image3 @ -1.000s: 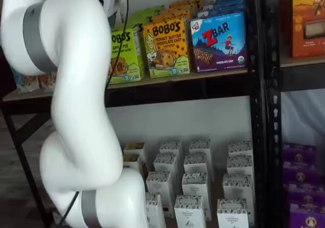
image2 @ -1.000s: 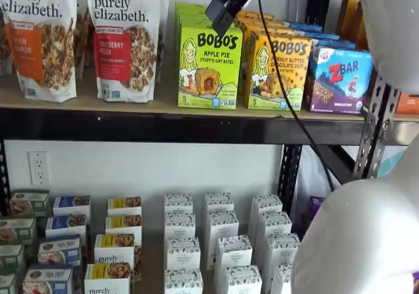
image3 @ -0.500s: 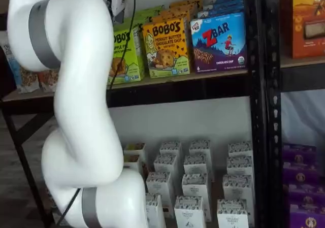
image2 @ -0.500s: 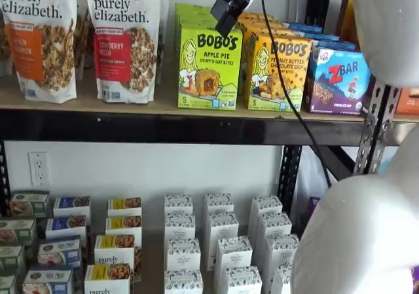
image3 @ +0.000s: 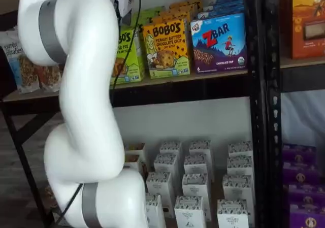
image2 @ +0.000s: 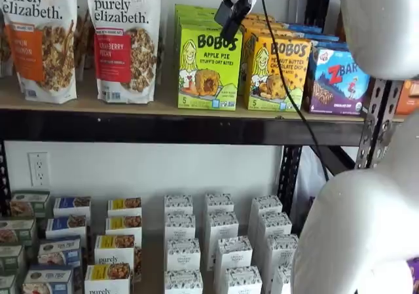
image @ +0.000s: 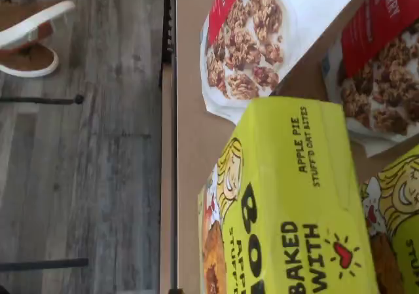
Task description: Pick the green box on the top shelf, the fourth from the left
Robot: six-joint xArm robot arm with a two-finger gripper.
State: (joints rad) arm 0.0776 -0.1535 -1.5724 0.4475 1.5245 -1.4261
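Tan wooden top shelf with its black front beam carries the lime-green cardboard Bobo's apple pie box (front edge, upright). At the box's one o'clock hangs the white-bodied gripper, fingers spread, grasping nothing.

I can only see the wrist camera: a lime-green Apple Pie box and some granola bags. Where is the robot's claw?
Observer: In a shelf view the gripper hangs in front of the upper right corner of the green box, holding nothing.
Operator: What is on the box's other side?
Observer: A yellow-orange peanut butter box, then a blue Zbar box.
Operator: Anything underneath?
Observer: Below the top shelf stand rows of small white boxes.
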